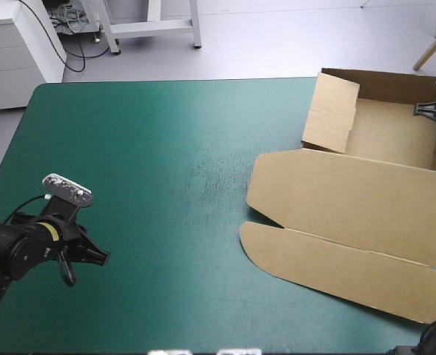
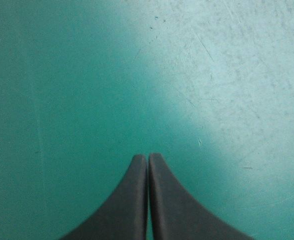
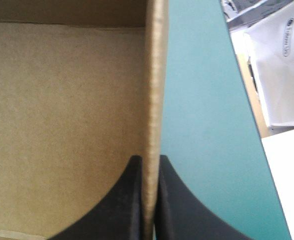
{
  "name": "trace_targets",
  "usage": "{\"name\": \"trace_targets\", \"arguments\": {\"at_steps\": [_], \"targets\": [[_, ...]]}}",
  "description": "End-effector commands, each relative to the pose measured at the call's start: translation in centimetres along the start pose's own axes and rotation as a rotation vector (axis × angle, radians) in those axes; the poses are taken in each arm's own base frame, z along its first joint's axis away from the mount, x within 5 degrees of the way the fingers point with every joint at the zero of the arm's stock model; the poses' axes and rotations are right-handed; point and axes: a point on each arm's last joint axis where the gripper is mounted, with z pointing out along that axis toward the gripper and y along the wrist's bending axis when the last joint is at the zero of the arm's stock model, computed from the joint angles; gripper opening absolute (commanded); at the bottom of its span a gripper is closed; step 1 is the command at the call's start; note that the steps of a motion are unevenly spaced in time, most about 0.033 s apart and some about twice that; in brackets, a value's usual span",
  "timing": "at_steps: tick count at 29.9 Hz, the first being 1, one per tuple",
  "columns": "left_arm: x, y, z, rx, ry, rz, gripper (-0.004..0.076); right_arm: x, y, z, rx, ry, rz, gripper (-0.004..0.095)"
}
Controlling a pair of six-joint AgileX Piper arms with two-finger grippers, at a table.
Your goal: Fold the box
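Two black-fingered grippers: the left gripper (image 2: 147, 156) is closed on nothing above the teal-green table cover (image 1: 151, 185), near left; the right gripper (image 3: 149, 161) pinches the right wall of the brown cardboard box (image 1: 351, 196), far right. A sideways tug could drag or crease it.

The brown cardboard box (image 1: 351, 200) lies on the teal-green covered counter (image 1: 151, 170) at three o'clock, tray toward one, lid flat toward four. The left black-finned tool (image 1: 99, 257) hovers at eight o'clock; the right tool (image 3: 149, 159) pinches the tray's right wall.
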Motion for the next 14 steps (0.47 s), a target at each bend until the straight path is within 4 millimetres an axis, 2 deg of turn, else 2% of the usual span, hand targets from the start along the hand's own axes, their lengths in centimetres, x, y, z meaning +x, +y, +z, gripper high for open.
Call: {"name": "trace_targets", "arguments": {"at_steps": [1,5,8,11,14], "targets": [[-0.7,0.1,-0.9,-0.005,-0.066,0.001,-0.001,-0.8,-2.4,-2.7,0.029,-0.114,0.034,-0.0019],[-0.6,0.1,-0.9,-0.004,-0.057,0.001,-0.001,-0.4,-4.1,-0.6,0.047,-0.061,0.046,-0.0017],[-0.6,0.1,-0.9,-0.004,-0.054,0.001,-0.001,-0.1,-4.6,0.8,0.043,-0.031,0.061,0.0005],[-0.5,0.1,-0.9,-0.003,-0.049,0.001,-0.001,-0.1,-4.8,1.5,0.049,-0.022,0.059,0.0097],[-0.4,0.1,-0.9,-0.003,-0.041,0.001,-0.001,-0.3,-4.8,1.5,0.053,-0.046,0.058,0.0273]]}}
